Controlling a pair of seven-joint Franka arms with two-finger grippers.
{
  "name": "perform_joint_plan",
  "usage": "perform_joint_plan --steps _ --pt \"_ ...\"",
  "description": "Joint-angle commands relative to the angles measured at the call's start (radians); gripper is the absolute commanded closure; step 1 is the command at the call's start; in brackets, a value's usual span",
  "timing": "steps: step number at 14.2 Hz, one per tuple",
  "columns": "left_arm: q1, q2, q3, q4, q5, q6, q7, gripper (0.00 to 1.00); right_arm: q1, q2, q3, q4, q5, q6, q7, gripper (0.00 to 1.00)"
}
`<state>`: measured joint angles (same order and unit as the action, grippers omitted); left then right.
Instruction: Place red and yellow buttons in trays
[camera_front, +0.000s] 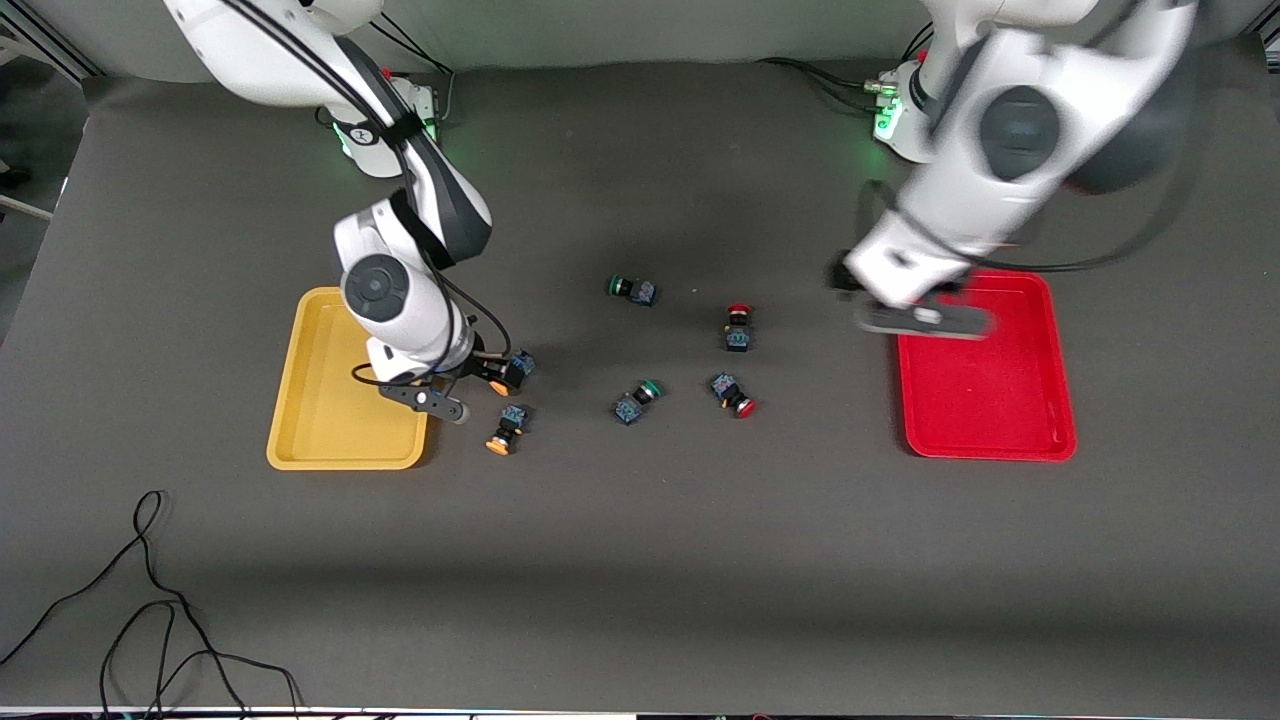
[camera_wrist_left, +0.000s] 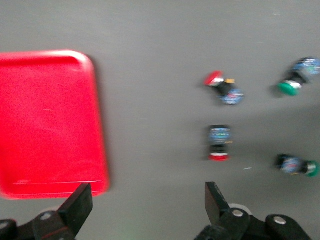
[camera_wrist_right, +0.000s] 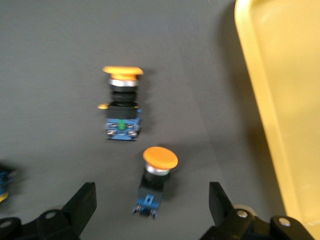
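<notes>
Two orange-yellow-capped buttons lie beside the yellow tray (camera_front: 335, 440). My right gripper (camera_front: 482, 374) is open and low over one of them (camera_front: 512, 371). In the right wrist view this button (camera_wrist_right: 157, 175) lies between the spread fingers of the right gripper (camera_wrist_right: 152, 194), untouched. The other yellow button (camera_front: 505, 428) lies nearer the camera and also shows in the right wrist view (camera_wrist_right: 122, 102). Two red-capped buttons (camera_front: 739, 328) (camera_front: 733, 394) lie mid-table. My left gripper (camera_front: 915, 315) is open and empty over the edge of the red tray (camera_front: 985, 440). The left wrist view shows the left gripper (camera_wrist_left: 147, 192), the red tray (camera_wrist_left: 50, 120) and both red buttons (camera_wrist_left: 222, 86) (camera_wrist_left: 219, 142).
Two green-capped buttons (camera_front: 632, 289) (camera_front: 638, 400) lie among the others mid-table. Both trays hold nothing. The yellow tray's rim (camera_wrist_right: 260, 100) runs close beside the right gripper. A black cable (camera_front: 150, 600) lies near the table's front edge.
</notes>
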<state>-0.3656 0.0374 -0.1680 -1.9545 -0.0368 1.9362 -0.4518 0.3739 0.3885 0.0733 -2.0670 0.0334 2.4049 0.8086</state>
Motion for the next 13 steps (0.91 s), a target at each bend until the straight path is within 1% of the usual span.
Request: perform_joint_plan --steps 1,3,5,6,7,8,9,10,11,13 --pt "-0.129 0.022 0.016 -0.040 -0.017 0.105 -0.166 0.00 0.003 0.067 0.011 -0.019 -0.004 0.091 0.067 0.00" --pt "-0.168 0.050 0.015 -0.041 -0.018 0.155 -0.195 0.00 0.002 0.092 0.031 -0.018 -0.004 0.102 0.098 0.00" --pt "-0.180 0.081 0.016 -0.053 -0.018 0.182 -0.196 0.00 0.002 0.107 0.051 -0.019 -0.004 0.102 0.130 0.00" --pt "-0.180 0.099 0.016 -0.079 -0.018 0.225 -0.194 0.00 0.003 0.108 0.055 -0.021 -0.004 0.102 0.142 0.00" --pt "-0.180 0.122 0.016 -0.113 -0.018 0.284 -0.195 0.00 0.002 0.108 0.060 -0.028 -0.004 0.103 0.144 0.05" --pt "-0.185 0.153 0.016 -0.136 -0.018 0.332 -0.197 0.00 0.003 0.108 0.062 -0.028 -0.004 0.102 0.141 0.24" --pt "-0.185 0.194 0.016 -0.139 -0.018 0.366 -0.197 0.00 0.003 0.107 0.063 -0.028 -0.004 0.093 0.141 0.59" --pt "-0.188 0.238 0.016 -0.139 -0.017 0.395 -0.203 0.00 0.002 0.099 0.063 -0.028 -0.004 0.089 0.133 0.82" --pt "-0.202 0.281 0.016 -0.141 -0.017 0.436 -0.215 0.00 0.000 0.089 0.062 -0.027 -0.004 0.076 0.130 0.93" --pt "-0.213 0.360 0.016 -0.139 -0.015 0.499 -0.226 0.00 -0.009 0.046 0.060 -0.015 -0.012 -0.004 0.126 0.97"
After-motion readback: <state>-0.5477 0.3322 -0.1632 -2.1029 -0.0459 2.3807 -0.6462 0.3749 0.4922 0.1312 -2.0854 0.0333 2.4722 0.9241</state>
